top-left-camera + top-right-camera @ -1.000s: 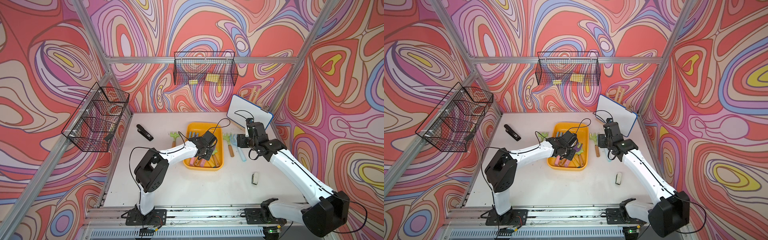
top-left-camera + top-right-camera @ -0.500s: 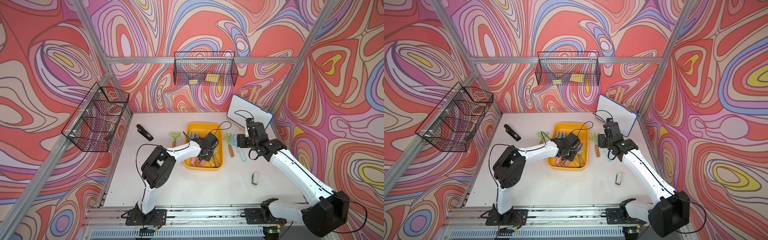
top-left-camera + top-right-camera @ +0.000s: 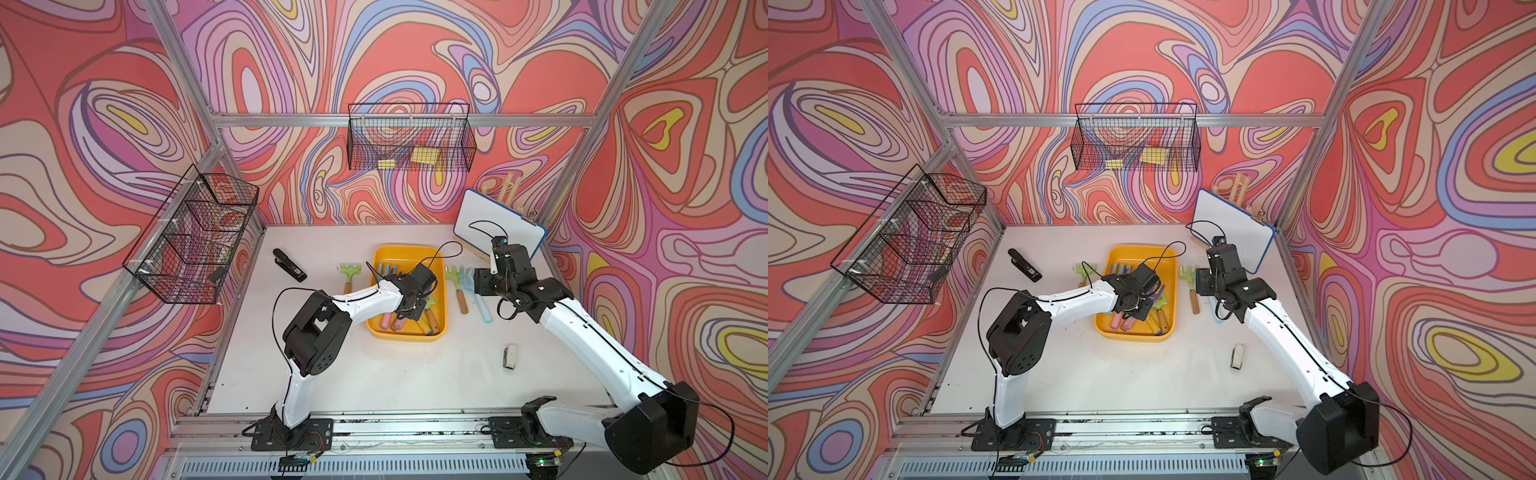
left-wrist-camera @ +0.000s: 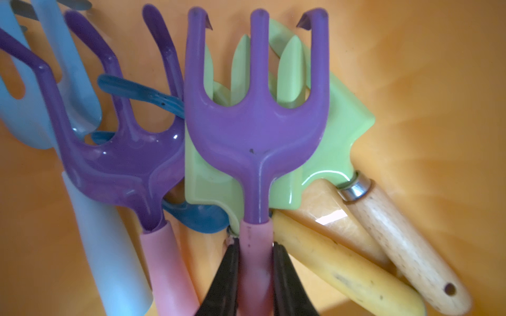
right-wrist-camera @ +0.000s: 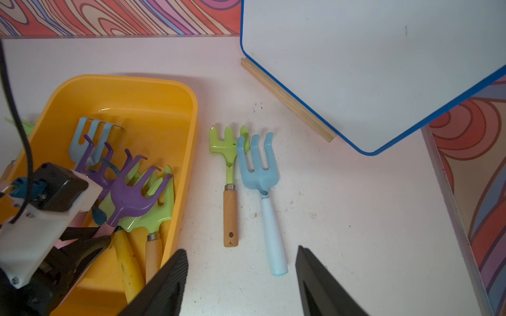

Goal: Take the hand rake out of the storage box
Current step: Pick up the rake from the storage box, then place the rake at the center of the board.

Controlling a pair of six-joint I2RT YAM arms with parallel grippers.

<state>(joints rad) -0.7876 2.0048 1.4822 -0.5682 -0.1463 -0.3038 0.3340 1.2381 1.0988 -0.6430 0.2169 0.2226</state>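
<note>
Pink smooth handle, pinched in my left gripper; beyond, the hand rake spreads three glossy purple prongs over a green rake, inside the rounded orange storage box. My right gripper hangs spread above the table.

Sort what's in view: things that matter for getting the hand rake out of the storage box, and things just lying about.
Job: yellow-orange plastic storage box; purple three-pronged hand rake with pink handle; left gripper, shut on that handle.
Lying about: black stapler; blue-edged whiteboard; black wire baskets; green wooden-handled rake and pale blue rake outside the box.
</note>
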